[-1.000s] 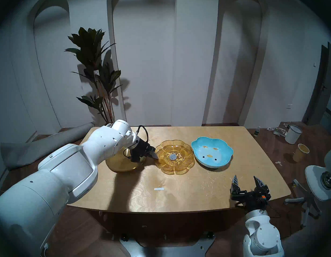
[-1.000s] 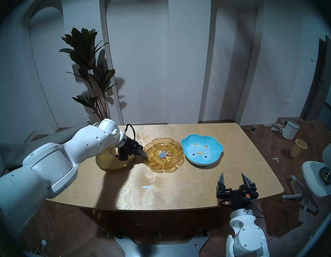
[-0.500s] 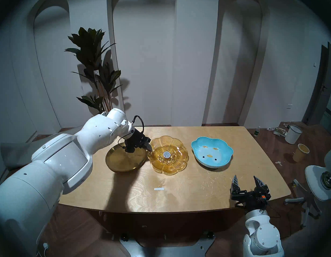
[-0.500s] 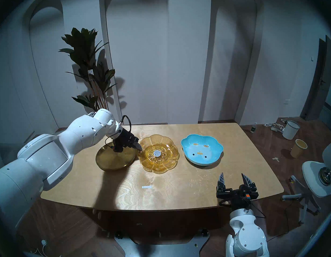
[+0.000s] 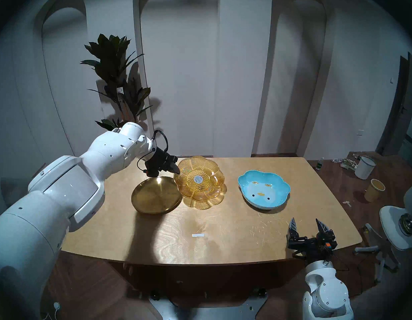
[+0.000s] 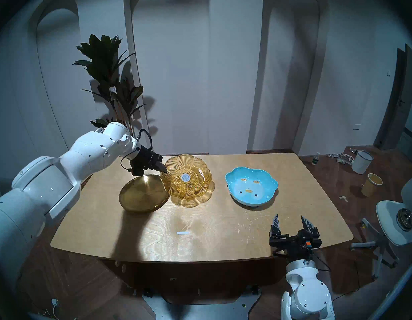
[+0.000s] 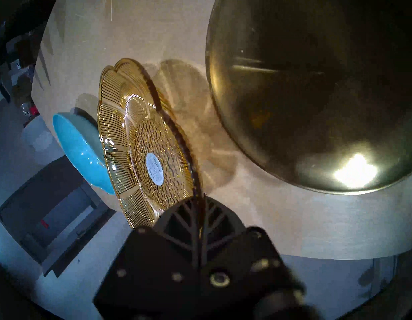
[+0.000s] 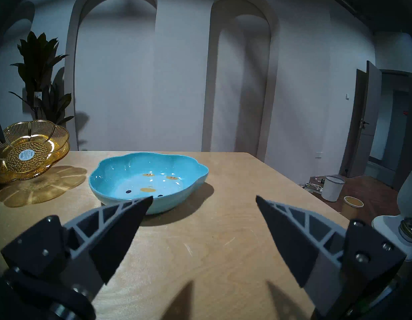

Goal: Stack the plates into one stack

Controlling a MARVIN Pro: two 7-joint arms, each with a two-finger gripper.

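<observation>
My left gripper is shut on the left rim of the amber flower-shaped plate and holds it tilted in the air above the table, its shadow beneath it. The pinch shows in the left wrist view, where the amber plate is seen nearly edge-on. The round gold metal plate lies on the table just left of it. The light-blue lobed dish sits to the right, apart. My right gripper is open and empty near the table's front right edge, with the blue dish ahead of it.
A wooden table carries a small white tape strip near the front. A potted plant stands behind the left arm. A white bucket, a paper cup and a white chair are on the floor at right.
My left gripper has lifted the amber plate off the table and carried it up and to the left, toward the gold plate. The right arm has not moved.
</observation>
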